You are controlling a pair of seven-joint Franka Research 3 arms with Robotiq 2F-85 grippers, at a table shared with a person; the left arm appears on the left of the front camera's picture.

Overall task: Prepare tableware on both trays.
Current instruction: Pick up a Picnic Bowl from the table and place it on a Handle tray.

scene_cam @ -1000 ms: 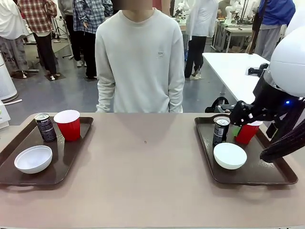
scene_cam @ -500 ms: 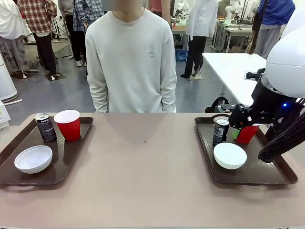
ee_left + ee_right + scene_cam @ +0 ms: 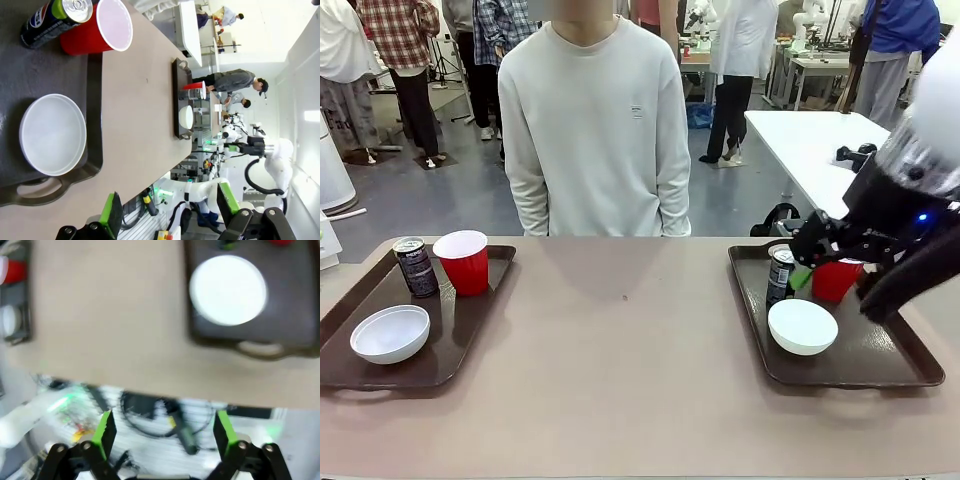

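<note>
The right gripper [image 3: 798, 262] hangs over the right tray [image 3: 880, 372] with its fingers spread wide, holding nothing. Just under it stand a slim black can [image 3: 779, 275] with a silver top and a red cup [image 3: 834, 279], and a round white bowl [image 3: 802, 326] sits at 6 o'clock from them. The left gripper [image 3: 167, 212] is spread wide too. At 9 o'clock on the tabletop [image 3: 620, 370], the left tray [image 3: 460, 345] holds another can [image 3: 416, 266], red cup [image 3: 464, 262] and white bowl [image 3: 390, 333].
</note>
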